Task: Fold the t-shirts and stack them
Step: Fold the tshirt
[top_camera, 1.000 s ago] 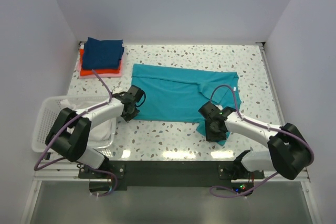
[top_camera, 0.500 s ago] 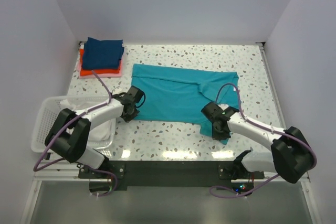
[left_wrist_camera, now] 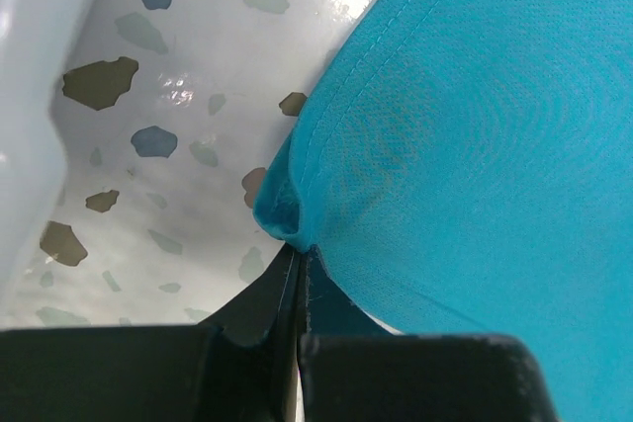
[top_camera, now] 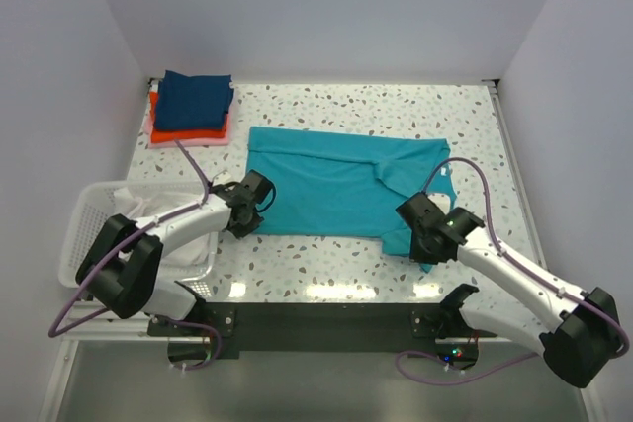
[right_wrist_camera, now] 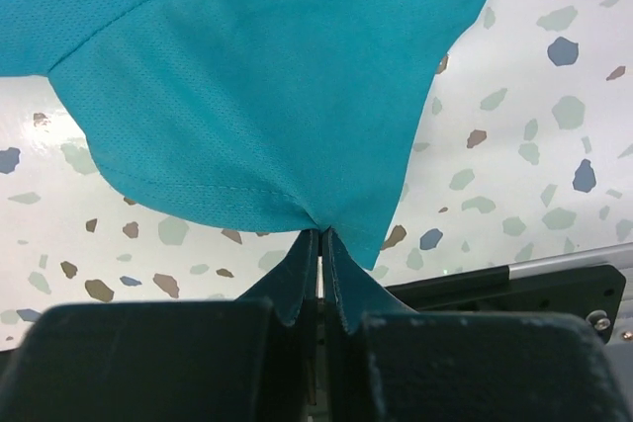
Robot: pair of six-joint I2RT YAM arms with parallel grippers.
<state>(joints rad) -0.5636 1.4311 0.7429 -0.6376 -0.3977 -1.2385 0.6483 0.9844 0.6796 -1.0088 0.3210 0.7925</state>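
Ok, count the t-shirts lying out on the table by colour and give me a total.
Teal t-shirt, spread out: 1
Navy blue t-shirt, folded, top of the stack: 1
Orange-red t-shirt, folded, under it: 1
Pink t-shirt, folded, at the bottom: 1
Total: 4

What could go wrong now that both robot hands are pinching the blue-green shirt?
1. Each gripper pinches only a small bit of the teal t-shirt: the left gripper a bunched corner, the right gripper a hem edge. The cloth could slip out when lifted.
2. The shirt is wrinkled and folded over near the right gripper, so the fold may come out crooked.
3. The left arm sits close to the white basket and might bump it.
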